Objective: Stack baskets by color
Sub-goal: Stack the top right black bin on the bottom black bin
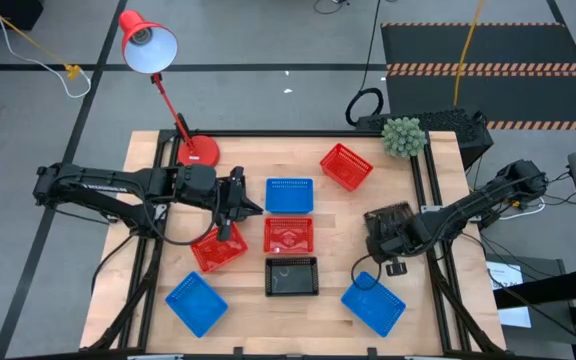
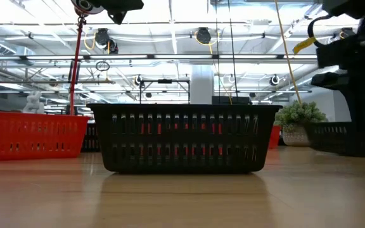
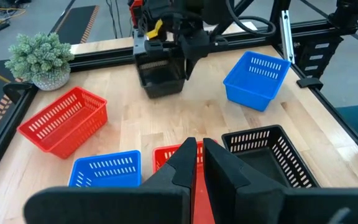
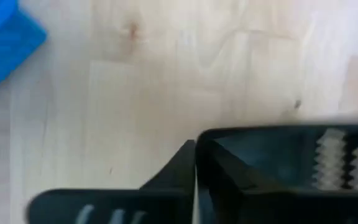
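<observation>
We are pinching the rim of a black slatted plastic basket (image 1: pixel 390 229) in our closed right gripper (image 4: pixel 196 163) to carry it to the other black basket (image 1: pixel 292 276), while our closed left gripper (image 3: pixel 195 163) is empty above the table.

Two arms, matte black throughout, built of slim tubular links with bulkier blocky joint housings. Left arm (image 1: pixel 118 187): black cable looping loosely beneath its links. Right arm (image 1: pixel 468 210): black cabling alongside, a yellow tag near the wrist. Left gripper (image 3: pixel 194 163): two flat, wedge-shaped black fingers. Right gripper (image 4: pixel 194 177): black angular fingers, one face carrying pale ridged padding.
</observation>
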Controlling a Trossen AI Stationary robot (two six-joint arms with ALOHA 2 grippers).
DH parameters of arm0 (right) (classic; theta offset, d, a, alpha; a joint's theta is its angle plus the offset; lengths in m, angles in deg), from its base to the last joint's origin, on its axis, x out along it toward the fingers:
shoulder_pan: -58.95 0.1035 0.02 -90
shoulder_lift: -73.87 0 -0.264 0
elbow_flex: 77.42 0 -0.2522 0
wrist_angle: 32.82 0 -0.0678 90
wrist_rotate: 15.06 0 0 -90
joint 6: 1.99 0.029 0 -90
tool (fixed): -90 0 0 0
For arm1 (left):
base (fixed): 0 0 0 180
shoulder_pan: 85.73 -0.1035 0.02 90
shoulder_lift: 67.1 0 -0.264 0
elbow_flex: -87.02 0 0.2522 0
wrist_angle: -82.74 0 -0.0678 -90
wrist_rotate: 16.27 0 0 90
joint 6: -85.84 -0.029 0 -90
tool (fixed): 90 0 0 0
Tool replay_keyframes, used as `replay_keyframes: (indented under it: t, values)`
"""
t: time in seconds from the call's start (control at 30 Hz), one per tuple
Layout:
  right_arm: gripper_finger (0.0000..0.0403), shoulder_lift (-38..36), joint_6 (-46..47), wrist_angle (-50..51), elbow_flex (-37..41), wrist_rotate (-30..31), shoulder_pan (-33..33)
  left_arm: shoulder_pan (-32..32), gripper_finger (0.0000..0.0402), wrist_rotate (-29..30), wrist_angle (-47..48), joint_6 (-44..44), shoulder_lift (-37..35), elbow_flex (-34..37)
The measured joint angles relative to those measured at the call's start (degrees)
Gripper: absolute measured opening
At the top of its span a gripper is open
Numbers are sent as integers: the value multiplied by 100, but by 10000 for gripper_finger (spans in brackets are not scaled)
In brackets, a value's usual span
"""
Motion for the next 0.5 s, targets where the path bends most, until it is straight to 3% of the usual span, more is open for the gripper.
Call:
replay_keyframes:
  t: [0.3, 0.5]
  values:
    - [11, -21, -85, -422, -446, 56, -293, 0, 31, 13, -4, -2, 0, 0]
    - [8, -23, 20, -455, -956, 596, -298, 0, 31, 138, -59, -7, 0, 0]
